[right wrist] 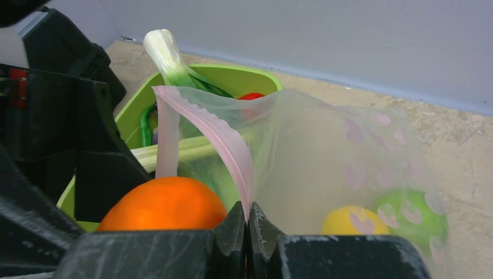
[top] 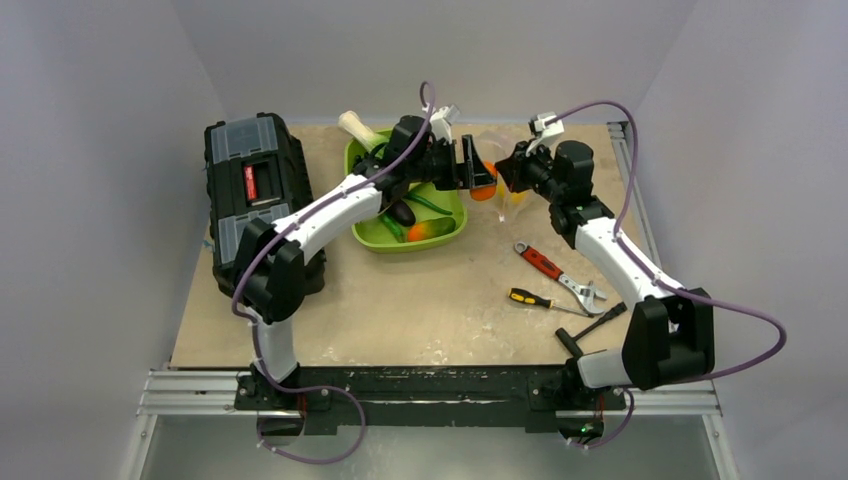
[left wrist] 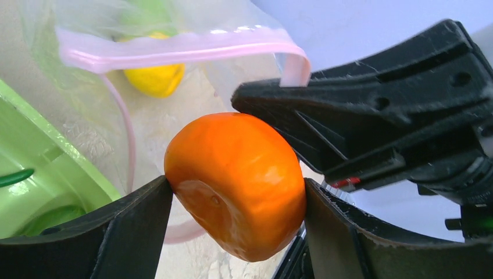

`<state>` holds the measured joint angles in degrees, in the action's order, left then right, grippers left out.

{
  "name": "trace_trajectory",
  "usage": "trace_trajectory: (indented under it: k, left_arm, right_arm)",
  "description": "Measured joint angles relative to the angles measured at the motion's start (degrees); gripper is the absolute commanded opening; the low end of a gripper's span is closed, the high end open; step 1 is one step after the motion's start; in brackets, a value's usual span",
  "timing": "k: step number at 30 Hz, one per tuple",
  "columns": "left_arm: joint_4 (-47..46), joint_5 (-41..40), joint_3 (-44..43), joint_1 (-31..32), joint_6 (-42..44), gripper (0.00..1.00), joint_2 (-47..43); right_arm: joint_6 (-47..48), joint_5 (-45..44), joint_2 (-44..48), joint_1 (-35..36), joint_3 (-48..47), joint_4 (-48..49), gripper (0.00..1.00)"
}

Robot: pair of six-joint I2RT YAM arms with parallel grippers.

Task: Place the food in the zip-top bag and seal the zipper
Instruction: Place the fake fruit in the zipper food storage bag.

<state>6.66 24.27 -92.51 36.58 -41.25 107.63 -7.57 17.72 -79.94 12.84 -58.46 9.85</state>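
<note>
Clamped in the left gripper's (left wrist: 235, 195) jaws, the orange fruit (left wrist: 238, 180) sits at the zip-top bag's (right wrist: 325, 157) mouth by the desk's (top: 400, 310) far edge; the right gripper's (right wrist: 247, 224) jaws pinch its zipper (right wrist: 224, 142).

Glossy orange (left wrist: 235, 186) just outside gaping clear bag (right wrist: 325, 151); pink zipper (left wrist: 174, 46) unsealed; yellow piece (left wrist: 154, 78) and, probably, green fruit (right wrist: 410, 215) inside.

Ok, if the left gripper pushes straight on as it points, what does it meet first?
Probably the bag mouth: the left gripper would carry its orange across the zipper toward the yellow piece inside. The right gripper, pinching the zipper, sits close beside that line; depth unclear.
</note>
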Motion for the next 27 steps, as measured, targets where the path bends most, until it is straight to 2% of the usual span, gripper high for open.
trace_trajectory:
  k: [6, 12, 18, 21, 27]
  left_arm:
    - [-0.55, -0.5, -2.69, -0.07, -1.86, 0.37, 3.02]
    - [0.37, -1.18, -4.66, -0.07, -3.69, 0.64, 5.95]
    - [1.84, -1.11, -5.55, 0.02, -4.87, 0.74, 7.98]
    - [2.38, -1.14, -5.55, 0.28, -4.83, 0.84, 8.0]
    - [2.86, -1.14, -5.55, 0.59, -4.98, 0.94, 8.0]
  right_arm:
    - [-0.37, 0.33, 1.29, -0.15, 0.33, 0.57, 0.0]
    - [-0.68, 1.18, 1.75, -0.09, 0.33, 1.09, 0.0]
    - [-0.83, 1.57, 1.75, -0.04, 0.57, 1.09, 0.0]
    - [-0.83, 1.57, 1.75, -0.04, 0.61, 1.11, 0.0]
    - [-0.81, 1.57, 1.75, -0.04, 0.63, 1.09, 0.0]
